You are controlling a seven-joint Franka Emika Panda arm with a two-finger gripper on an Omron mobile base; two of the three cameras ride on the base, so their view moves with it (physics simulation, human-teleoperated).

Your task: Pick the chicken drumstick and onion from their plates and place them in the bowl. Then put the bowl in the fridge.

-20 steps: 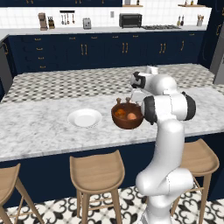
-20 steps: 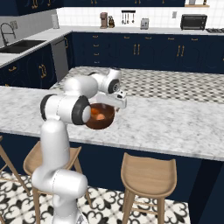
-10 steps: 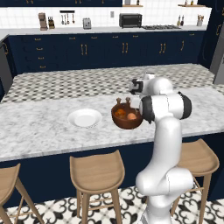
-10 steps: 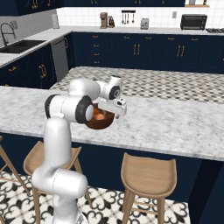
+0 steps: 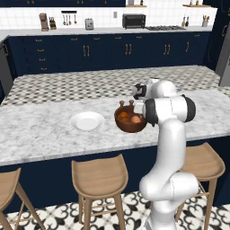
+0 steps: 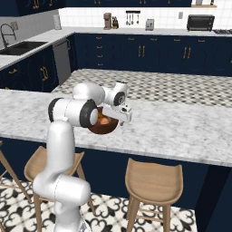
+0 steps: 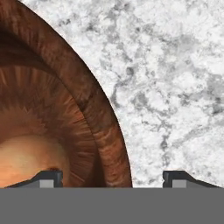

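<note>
The hand view looks down close on the rim of the bowl point(image 7: 94, 113), with the two tips of the claw point(image 7: 113, 177) standing wide apart, one inside the wall and one outside over the marble tabletop point(image 7: 175, 87); whether they press the wall cannot be told, so the claw reads as open astride the rim. A rounded tan-orange surface, taken as the onion point(image 7: 30, 159), lies inside the bowl below that tip. The left base view gives the wider setting: the glossy reddish-brown bowl point(image 5: 128, 123) stands on the tabletop point(image 5: 40, 139) just beside the white arm, holding the onion point(image 5: 135, 119) and the chicken drumstick point(image 5: 126, 111). A white plate point(image 5: 86, 121) lies near, to the bowl's left and apart from it. In the right base view the arm's elbow covers much of the bowl point(image 6: 105, 126). Wooden stools point(image 5: 99, 177) stand below the tabletop edge; navy cabinets point(image 5: 103, 56) line the far wall.
</note>
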